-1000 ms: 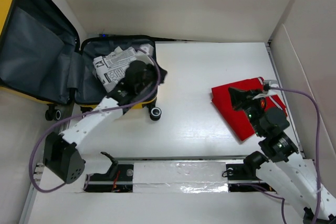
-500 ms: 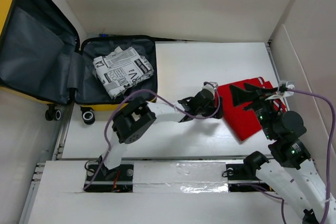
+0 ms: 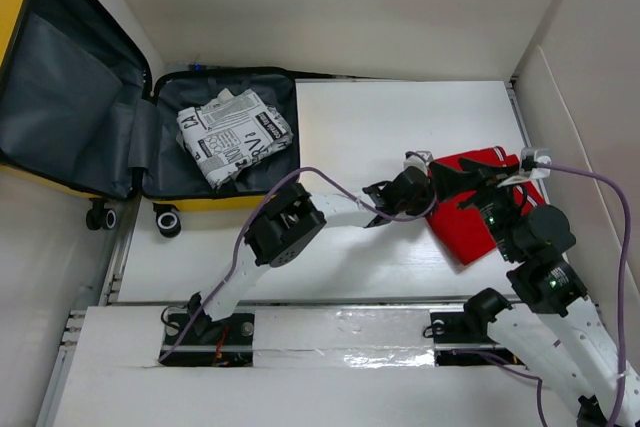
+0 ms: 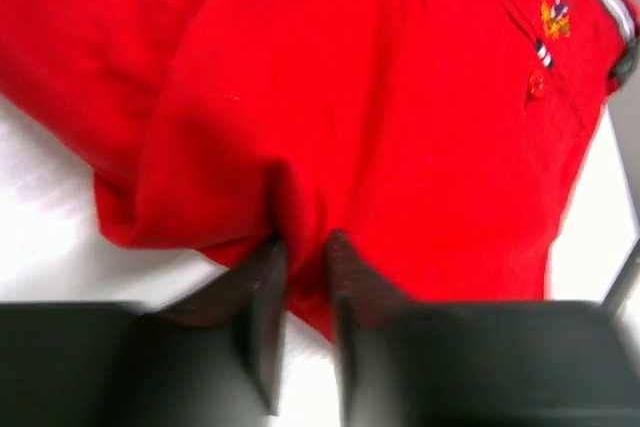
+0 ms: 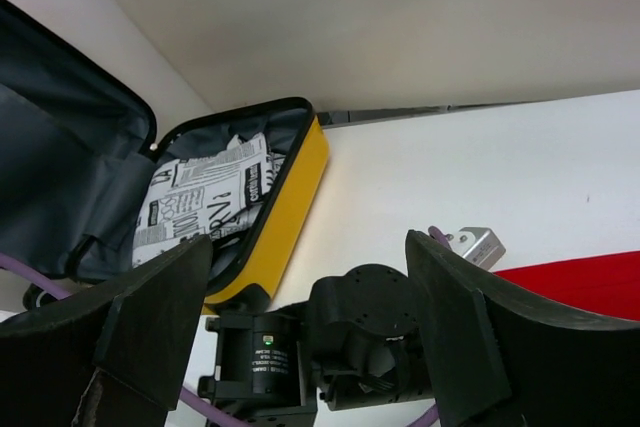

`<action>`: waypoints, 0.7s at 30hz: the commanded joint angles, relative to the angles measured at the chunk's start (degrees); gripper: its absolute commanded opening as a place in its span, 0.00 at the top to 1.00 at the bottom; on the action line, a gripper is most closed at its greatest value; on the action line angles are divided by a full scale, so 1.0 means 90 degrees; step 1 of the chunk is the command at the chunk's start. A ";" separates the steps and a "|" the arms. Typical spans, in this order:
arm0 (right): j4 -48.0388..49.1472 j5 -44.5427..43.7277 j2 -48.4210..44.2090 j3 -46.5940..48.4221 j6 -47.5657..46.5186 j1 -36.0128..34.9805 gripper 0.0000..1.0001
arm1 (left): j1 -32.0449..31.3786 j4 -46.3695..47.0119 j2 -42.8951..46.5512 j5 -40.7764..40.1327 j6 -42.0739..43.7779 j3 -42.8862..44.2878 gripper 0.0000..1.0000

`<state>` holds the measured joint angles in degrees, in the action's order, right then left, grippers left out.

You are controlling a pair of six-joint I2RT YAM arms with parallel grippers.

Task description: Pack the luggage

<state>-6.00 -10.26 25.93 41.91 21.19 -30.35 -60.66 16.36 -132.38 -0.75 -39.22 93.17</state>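
Left tool (image 4: 305, 247) pinches a fold at the edge of a red polo shirt (image 4: 400, 97) lying on the white table (image 3: 400, 117). The right tool (image 3: 465, 185) hovers just beside it, fingers spread wide and empty. Well to the left of the left tool, the open yellow luggage (image 3: 70, 77) holds a newsprint-patterned bundle (image 3: 232, 132).

A white table (image 3: 400, 117) fills the middle of the frame under bright, even light. A plain beige wall (image 3: 330, 7) runs across the top, and a pale panel (image 3: 590, 97) closes off the right side. A silvery taped rail (image 3: 340, 332) crosses the lower part, along the table's near edge.
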 commanded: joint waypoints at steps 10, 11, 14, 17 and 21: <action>0.0393 0.0056 0.0302 -0.0154 -0.0225 0.0052 0.17 | 0.1221 0.1482 0.1854 -0.0688 -0.0173 -0.2586 1.00; 0.0490 0.0105 0.0418 -0.0184 -0.0235 0.0052 0.17 | 0.1445 0.1541 0.2041 -0.0717 -0.0280 -0.2820 1.00; 0.0801 0.0241 0.0565 -0.0310 -0.0235 0.0052 0.17 | 0.1739 0.1922 0.2647 -0.0737 -0.0281 -0.3680 0.62; 0.1027 0.0388 0.0741 -0.0399 -0.0255 0.0052 0.16 | 0.1799 0.1582 0.2931 -0.0580 -0.0222 -0.3857 0.34; 0.1155 0.0476 0.0937 -0.0447 -0.0255 0.0052 0.16 | 0.1391 0.0988 0.3302 -0.1260 -0.0318 -0.4218 0.24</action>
<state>-0.91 -7.62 34.20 38.02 19.84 -30.35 -43.92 28.05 -107.04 -7.64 -41.60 57.10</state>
